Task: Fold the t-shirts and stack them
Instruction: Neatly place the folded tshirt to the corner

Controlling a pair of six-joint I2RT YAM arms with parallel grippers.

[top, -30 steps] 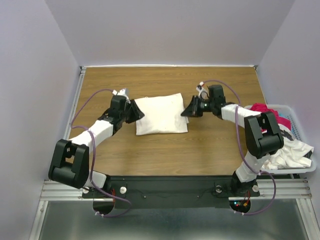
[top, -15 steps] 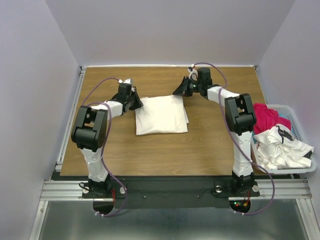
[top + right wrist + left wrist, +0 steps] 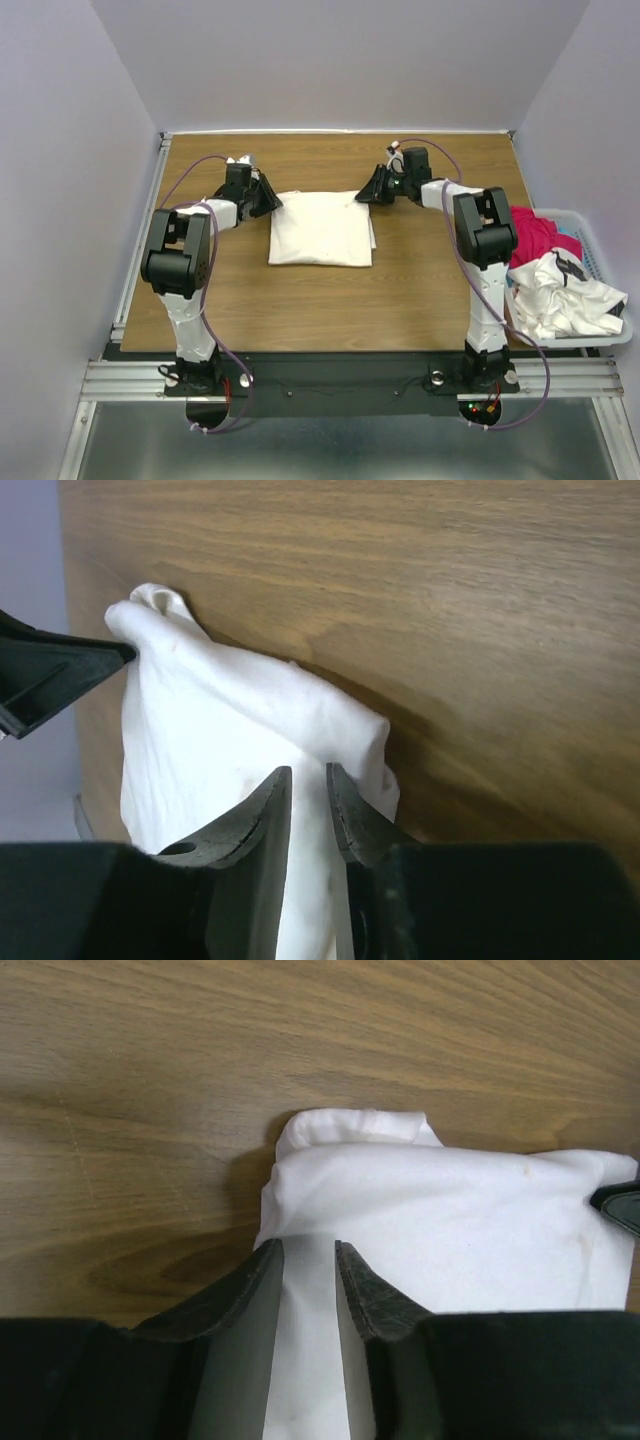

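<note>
The plain off-white t-shirt [image 3: 318, 230] lies folded into a rectangle at mid-table. My left gripper [image 3: 270, 200] is partly open at its far left corner; cloth [image 3: 450, 1220] runs between the narrow jaws of that gripper [image 3: 309, 1248]. My right gripper [image 3: 368, 192] is slightly open at the far right corner. Both far corners are bunched and slightly raised. The magenta-red t-shirt [image 3: 535, 235] and the white t-shirt with dark markings [image 3: 560, 290] lie crumpled in the basket.
The white plastic basket [image 3: 592, 228] stands at the table's right edge, beside the right arm. The opposite gripper's tip shows at the frame edge in each wrist view. Bare wood table [image 3: 300, 300] lies in front of the folded shirt.
Both grippers have gone from the shirt's sides to its far corners. The shirt has shifted from a slight tilt to lying square.
</note>
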